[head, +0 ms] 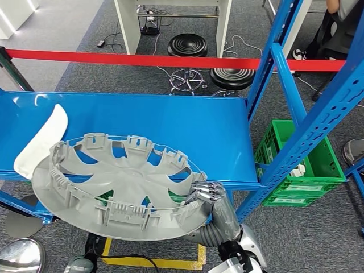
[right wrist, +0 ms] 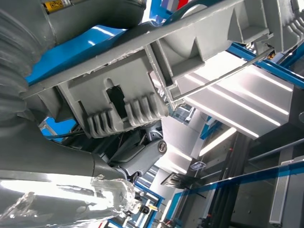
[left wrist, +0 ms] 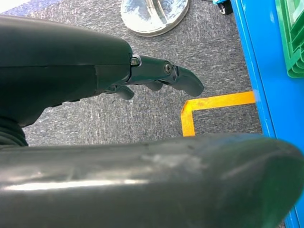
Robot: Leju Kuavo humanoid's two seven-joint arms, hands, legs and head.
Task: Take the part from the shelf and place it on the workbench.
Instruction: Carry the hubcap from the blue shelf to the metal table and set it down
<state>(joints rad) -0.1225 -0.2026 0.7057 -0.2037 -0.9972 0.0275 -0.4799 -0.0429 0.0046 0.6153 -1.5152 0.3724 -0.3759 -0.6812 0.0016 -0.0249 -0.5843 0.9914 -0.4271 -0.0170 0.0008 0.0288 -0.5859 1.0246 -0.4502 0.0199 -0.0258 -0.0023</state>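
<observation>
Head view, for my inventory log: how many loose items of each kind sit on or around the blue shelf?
Grey wheel cover, held by the right robot hand: 1
White curved part on the blue shelf: 1
Green crates: 2
Black round stools: 2
Total: 6

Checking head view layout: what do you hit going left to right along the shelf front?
White part → grey wheel cover → right hand gripping its rim → blue shelf upright → green crates.
</observation>
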